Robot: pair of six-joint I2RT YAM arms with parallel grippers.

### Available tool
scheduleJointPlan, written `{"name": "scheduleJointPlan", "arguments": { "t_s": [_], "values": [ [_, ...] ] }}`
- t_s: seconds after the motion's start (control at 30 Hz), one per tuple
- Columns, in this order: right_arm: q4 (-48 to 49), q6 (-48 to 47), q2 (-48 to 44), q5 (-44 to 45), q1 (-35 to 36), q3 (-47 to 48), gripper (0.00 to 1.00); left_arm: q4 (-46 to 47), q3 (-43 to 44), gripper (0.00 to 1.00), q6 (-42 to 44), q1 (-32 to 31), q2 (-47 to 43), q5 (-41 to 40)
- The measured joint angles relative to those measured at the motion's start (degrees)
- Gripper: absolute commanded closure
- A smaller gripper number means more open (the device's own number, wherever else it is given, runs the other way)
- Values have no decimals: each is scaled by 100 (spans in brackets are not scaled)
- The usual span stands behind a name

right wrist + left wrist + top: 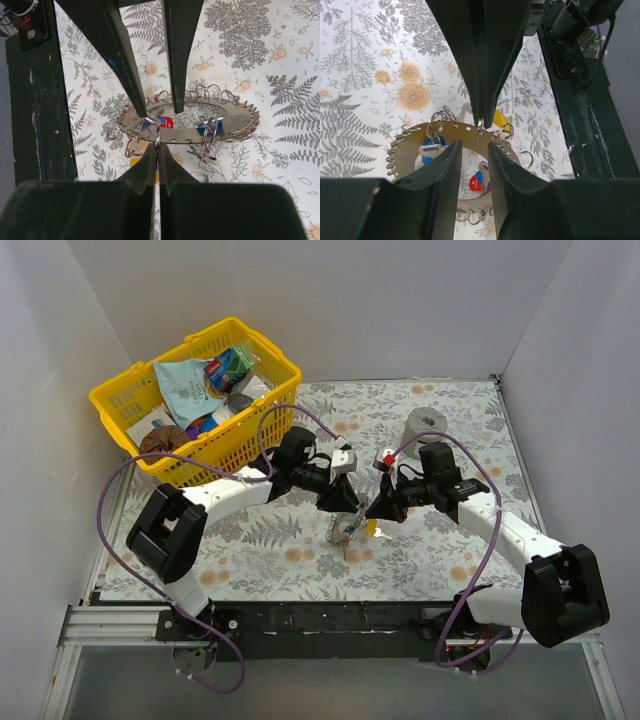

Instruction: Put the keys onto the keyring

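The keyring (237, 119) looks thin, stiff and slippy. My right jaws pinch a wire loop on its rim, the best spot. My left jaws are a little apart.

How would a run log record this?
left gripper open, over keyring | right gripper shut on keyring's wire loop | blue key in its centre

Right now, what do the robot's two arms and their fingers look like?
Both the left arm and right arm have white links between bulky black joints, with a looping purple cable along each. The fingers are matte black, tapering wedges.
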Motion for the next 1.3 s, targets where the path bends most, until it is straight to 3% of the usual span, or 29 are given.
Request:
{"name": "scheduleJointPlan", "arguments": {
  "t_s": [0.27, 0.6, 0.7, 1.03, 1.3],
  "values": [
    [0, 2, 0, 0, 0, 0, 99, -186, 153, 72, 61, -129, 197, 96],
    [0, 2, 0, -2, 0, 0, 99, -238, 420, 89, -90, -214, 404, 74],
    [2, 0, 0, 24, -2, 0, 99, -232, 452, 99, -162, -214, 442, 79],
    [28, 15, 0, 42, -13, 0, 99, -35, 398, 100, -525, -216, 446, 85],
    [619, 518, -87, 37, -44, -293, 74, 1467, -378, 100, -1493, -192, 304, -50]
  ]
}}
